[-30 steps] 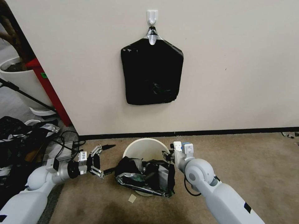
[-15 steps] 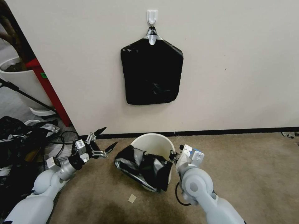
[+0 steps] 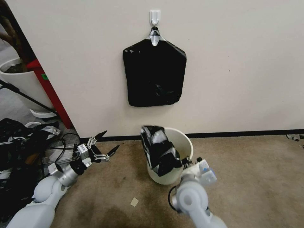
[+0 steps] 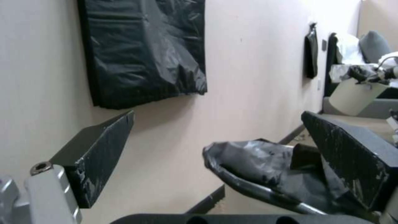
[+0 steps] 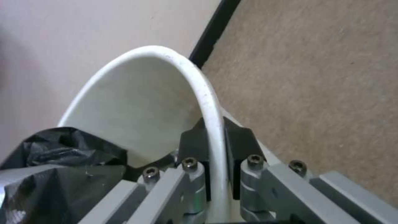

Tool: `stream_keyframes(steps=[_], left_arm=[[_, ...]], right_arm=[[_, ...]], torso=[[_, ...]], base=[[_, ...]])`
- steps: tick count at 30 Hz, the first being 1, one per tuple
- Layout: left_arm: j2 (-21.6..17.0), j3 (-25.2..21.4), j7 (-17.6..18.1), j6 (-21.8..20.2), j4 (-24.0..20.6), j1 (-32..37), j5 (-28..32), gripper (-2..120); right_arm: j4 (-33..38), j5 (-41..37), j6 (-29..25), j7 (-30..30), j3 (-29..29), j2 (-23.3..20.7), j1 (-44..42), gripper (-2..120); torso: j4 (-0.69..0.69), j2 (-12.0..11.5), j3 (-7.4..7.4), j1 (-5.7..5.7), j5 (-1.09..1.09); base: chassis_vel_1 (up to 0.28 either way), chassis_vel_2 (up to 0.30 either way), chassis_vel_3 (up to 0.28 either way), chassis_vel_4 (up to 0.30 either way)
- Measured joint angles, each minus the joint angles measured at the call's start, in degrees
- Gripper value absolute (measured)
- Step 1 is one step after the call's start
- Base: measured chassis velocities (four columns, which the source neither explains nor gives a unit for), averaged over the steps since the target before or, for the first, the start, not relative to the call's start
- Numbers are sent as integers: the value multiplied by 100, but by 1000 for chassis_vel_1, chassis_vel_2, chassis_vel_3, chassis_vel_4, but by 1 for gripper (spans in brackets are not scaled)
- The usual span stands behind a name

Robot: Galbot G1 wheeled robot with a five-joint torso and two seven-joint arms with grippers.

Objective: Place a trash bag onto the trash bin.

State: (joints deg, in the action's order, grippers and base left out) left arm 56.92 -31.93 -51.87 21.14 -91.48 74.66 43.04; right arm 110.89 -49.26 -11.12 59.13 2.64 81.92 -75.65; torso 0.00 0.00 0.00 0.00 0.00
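trash bag (image 3: 160, 152): thin, limp, slippery; take at hem | trash bin (image 3: 180, 142): light, rigid; rim pinched by right gripper (image 5: 215, 149) | left gripper (image 3: 104, 148): splayed, empty

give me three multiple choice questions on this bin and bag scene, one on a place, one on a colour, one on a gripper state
1. Where is the trash bag?
A. flat on the carpet
B. draped over the trash bin's rim
C. on the wall hook

2. What colour is the trash bin?
A. cream-white
B. red
C. black

3. What is the right gripper doing?
A. hanging open over the carpet
B. clamping the plant pot
C. shut on the bin's rim

Answers:
1 B, the head view shows it hanging over the rim's left side.
2 A, its wall is pale cream.
3 C, the right wrist view shows its fingers either side of the rim; the left gripper is open, apart.
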Motion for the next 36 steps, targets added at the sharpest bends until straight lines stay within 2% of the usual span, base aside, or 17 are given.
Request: stream_keyframes(steps=[6, 9, 11, 13, 15, 17, 19, 21, 22, 23, 24, 25, 26, 27, 29, 30, 36], left_arm=[[49, 20, -16, 42, -16, 34, -28, 100], [49, 21, -23, 56, -20, 39, -29, 100], [41, 21, -29, 66, -20, 43, -30, 100], [39, 21, -29, 68, -20, 42, -30, 100], [35, 27, -33, 76, -19, 38, -33, 100], [35, 28, -34, 76, -18, 36, -35, 100], [50, 48, -37, 82, -2, 30, -62, 100], [55, 55, -37, 83, 2, 28, -70, 100], [67, 90, -38, 86, 10, 17, -94, 100], [67, 90, -38, 86, 10, 17, -94, 100], [76, 107, -38, 87, 11, 9, -104, 100], [93, 130, -39, 88, 10, -7, -117, 100], [99, 138, -38, 88, 10, -16, -123, 100], [108, 146, -24, 86, 1, -27, -132, 100], [111, 148, -21, 86, -7, -30, -134, 100], [113, 149, 9, 82, -28, -32, -140, 100], [59, 81, 51, 84, -42, 11, -142, 100]], right_arm=[[-148, 287, -70, 9, -89, 48, -81, 7], [-168, 432, -53, -1, -122, 46, -129, 12], [-151, 779, -10, -84, -215, -10, -258, 22], [-131, 833, 3, -101, -229, -24, -282, 23], [161, 1352, 136, -269, -356, -188, -544, 38], [243, 1481, 149, -305, -377, -225, -598, 41], [727, 1973, 216, -514, -368, -471, -771, 53], [852, 2012, 268, -583, -330, -552, -775, 55], [1176, 1883, 700, -882, -198, -907, -666, 64], [1176, 1883, 700, -882, -198, -907, -666, 64], [1355, 1531, 1124, -1069, -119, -1164, -562, 68], [1607, 687, 2085, -1293, -5, -1571, -358, 75], [1687, 261, 2567, -1350, 40, -1745, -240, 78], [1758, -514, 3450, -1403, 113, -2024, 13, 83], [1756, -735, 3707, -1417, 118, -2104, 108, 87], [1633, -1193, 4254, -1459, 87, -2275, 446, 93], [938, -1618, 4793, -1616, -57, -2373, 1282, 100]], torso=[[0, 0, 0, 0, 0], [0, 0, 0, 0, 0], [1, 0, 0, 0, 1], [1, 0, 0, 0, 1], [0, 0, 0, 0, 1], [0, 0, 0, 0, 1], [0, 0, 0, 0, 1], [0, 0, 0, 0, 1], [0, 0, 0, 0, 0], [0, 0, 0, 0, 0], [0, 0, 0, 0, 2], [-1, 0, 0, 0, 1], [-1, 0, 0, 0, 1], [0, 0, 0, 0, 1], [1, 0, 0, 0, 1], [0, 0, 0, 0, 1], [1, 0, 1, -1, 1]], base=[[0, 0, 0, 0], [0, 0, 0, 0], [0, 0, 0, 0], [0, 0, 0, 0], [0, 0, 0, 0], [0, 0, 0, 0], [0, 0, 0, 0], [0, 0, 0, 0], [0, 0, 0, 0], [0, 0, 0, 0], [0, 0, 0, 0], [0, 0, 0, 0], [0, 0, 0, 0], [0, 0, 0, 0], [0, 0, 0, 0], [0, 0, 0, 0], [0, 0, 0, 0]])
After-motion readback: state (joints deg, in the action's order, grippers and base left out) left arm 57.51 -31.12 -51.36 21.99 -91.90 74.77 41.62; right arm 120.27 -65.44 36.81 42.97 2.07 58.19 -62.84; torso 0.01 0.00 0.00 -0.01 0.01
